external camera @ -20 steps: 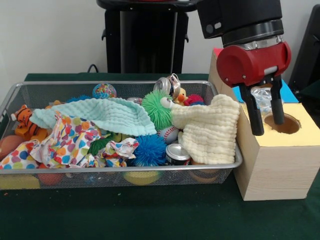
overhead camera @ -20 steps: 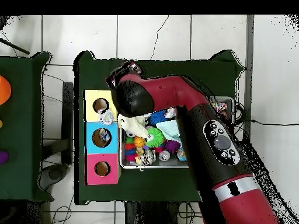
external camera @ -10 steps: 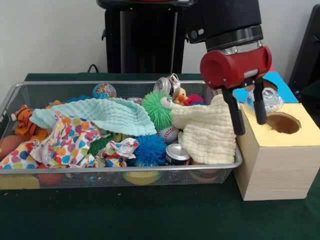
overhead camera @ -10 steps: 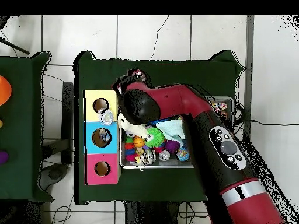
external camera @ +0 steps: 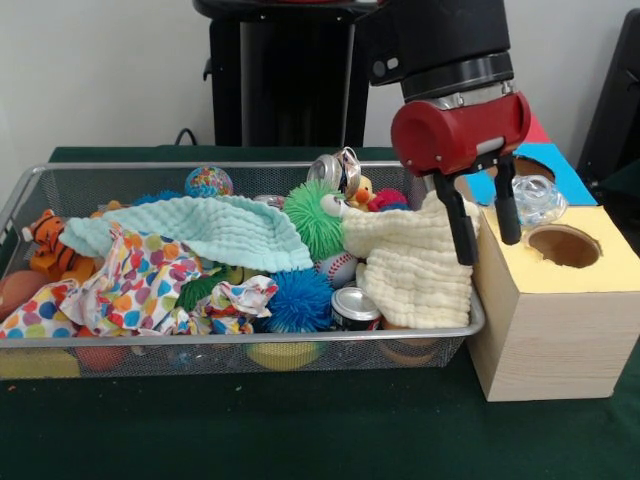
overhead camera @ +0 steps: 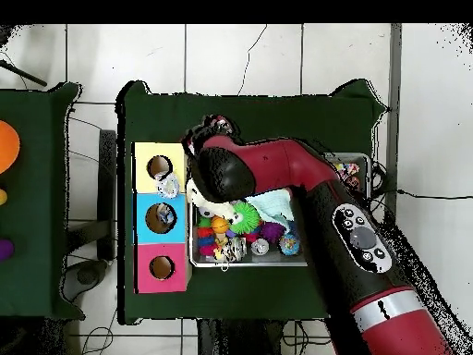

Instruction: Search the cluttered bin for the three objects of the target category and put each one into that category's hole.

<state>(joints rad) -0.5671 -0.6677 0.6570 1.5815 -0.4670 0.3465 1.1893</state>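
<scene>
Red-cased tool (external camera: 483, 225), prongs spread and empty, hangs over the bin's (external camera: 478, 318) edge beside the yellow hole (external camera: 563, 245). Likely searching next: descend into the clutter.

Low front camera and top-down overhead, both on bin (external camera: 240, 180) (overhead camera: 305, 263).

The red and black arm (external camera: 450, 60) came down from above, its red wrist housing (external camera: 460, 132) tilted slightly, and the gripper (external camera: 487, 232) pointed downward with its two black fingers (external camera: 462, 230) spread apart and nothing between them. In the overhead view the arm (overhead camera: 305, 176) reached from the lower right up and across to the left, bending at a rounded dark joint (overhead camera: 216, 172).
</scene>
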